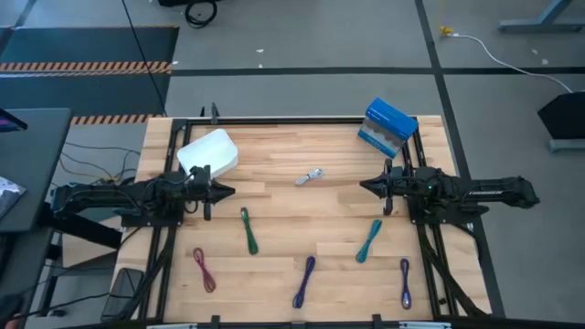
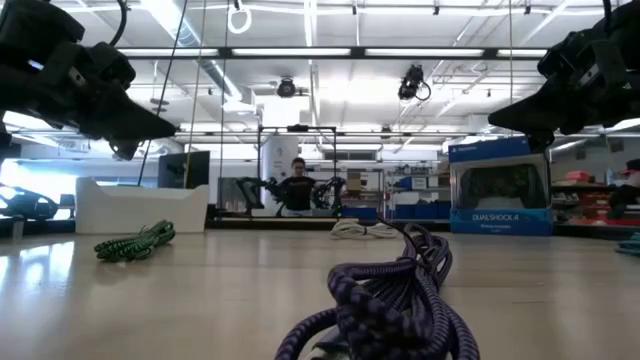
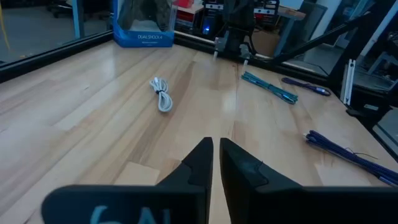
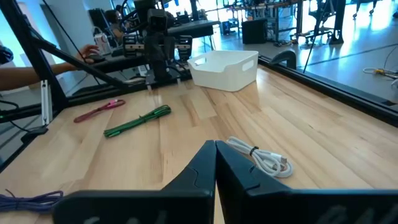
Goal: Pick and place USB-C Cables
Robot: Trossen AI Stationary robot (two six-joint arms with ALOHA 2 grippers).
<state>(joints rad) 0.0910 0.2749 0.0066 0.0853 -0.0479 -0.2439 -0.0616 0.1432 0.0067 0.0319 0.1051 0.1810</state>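
USB-C Cables, six in number, lie loose on the wooden table (image 1: 274, 196), none yet in a container. The whitish-silver cable (image 1: 310, 176) sits near the table's centre, toward the far edge; the green cable (image 1: 249, 229) lies left of centre; the teal cable (image 1: 369, 240) lies right of centre. Along the near edge lie the magenta cable (image 1: 204, 270) toward the left corner, a purple cable (image 1: 304, 281) at mid-edge and a second purple cable (image 1: 405, 281) toward the right corner. The left gripper (image 1: 224, 191) hovers above the left edge, tip pointing inward, its fingers nearly together with only a slim gap showing in its wrist view. The right gripper (image 1: 367, 186) hovers above the right edge, facing it, fingers pressed together. Neither holds anything. The relation that governs the coming move: the whitish-silver cable lies between the two tips, slightly nearer the right gripper, with its long axis running obliquely from near-left to far-right. The green cable, long axis running far to near, lies just inboard of the left gripper. The white tray (image 1: 208, 153) at the far-left corner appears empty, though its floor is only partly visible. The blue and white box (image 1: 388, 127) stands at the far-right corner, closed
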